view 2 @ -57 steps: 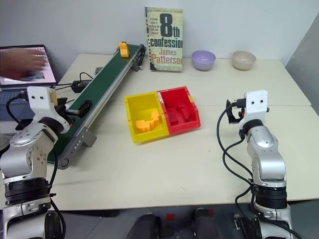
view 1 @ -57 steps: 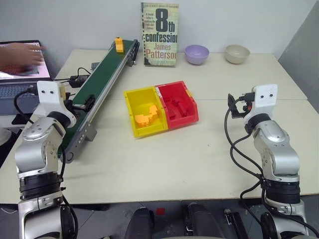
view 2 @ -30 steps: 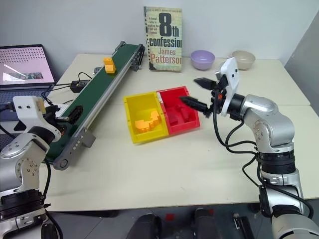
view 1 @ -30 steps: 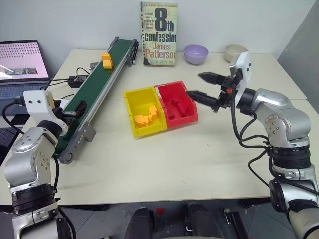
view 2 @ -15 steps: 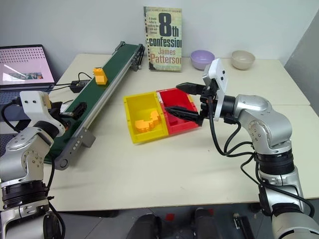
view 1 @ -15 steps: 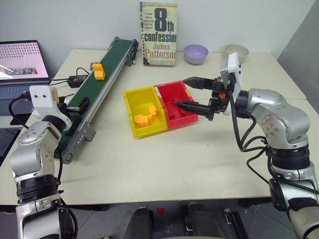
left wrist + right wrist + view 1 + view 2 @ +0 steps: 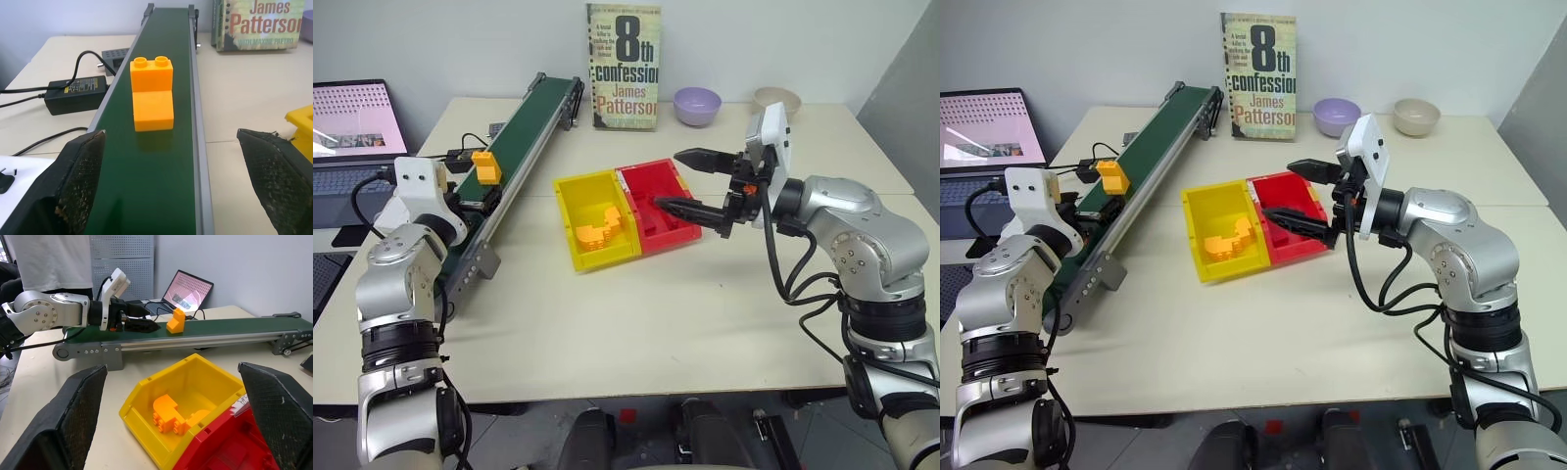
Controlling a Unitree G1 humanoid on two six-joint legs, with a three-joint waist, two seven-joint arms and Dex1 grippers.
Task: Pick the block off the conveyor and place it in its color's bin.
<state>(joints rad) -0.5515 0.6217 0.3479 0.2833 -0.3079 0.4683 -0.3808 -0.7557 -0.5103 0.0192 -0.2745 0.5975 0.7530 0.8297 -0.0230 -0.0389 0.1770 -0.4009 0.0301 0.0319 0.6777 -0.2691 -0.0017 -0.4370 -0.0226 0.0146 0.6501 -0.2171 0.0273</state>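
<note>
The orange-yellow block (image 7: pixel 151 95) stands on the dark green conveyor (image 7: pixel 524 137), about halfway along it. My left gripper (image 7: pixel 176 181) is open at the belt's near end, its fingers (image 7: pixel 80 181) astride the belt, and the block is a short way ahead of the tips. In the head views the block (image 7: pixel 485 166) sits just beyond my left hand. The yellow bin (image 7: pixel 570 186) lies mid-table with orange-yellow pieces (image 7: pixel 597 232) inside. My right gripper (image 7: pixel 690 183) hangs open and empty over the red bin (image 7: pixel 651 168) next to it.
A book (image 7: pixel 626 67) stands at the table's back edge, with a purple bowl (image 7: pixel 697 103) and a beige bowl (image 7: pixel 773 98) to its right. A laptop (image 7: pixel 352 122) and a power adapter (image 7: pixel 73 90) with cables lie left of the conveyor. A person (image 7: pixel 49 259) stands behind it.
The block has travelled down the belt toward my left gripper, which edged forward along the belt. My right gripper swung in over the red bin. A person's hand left the laptop.
</note>
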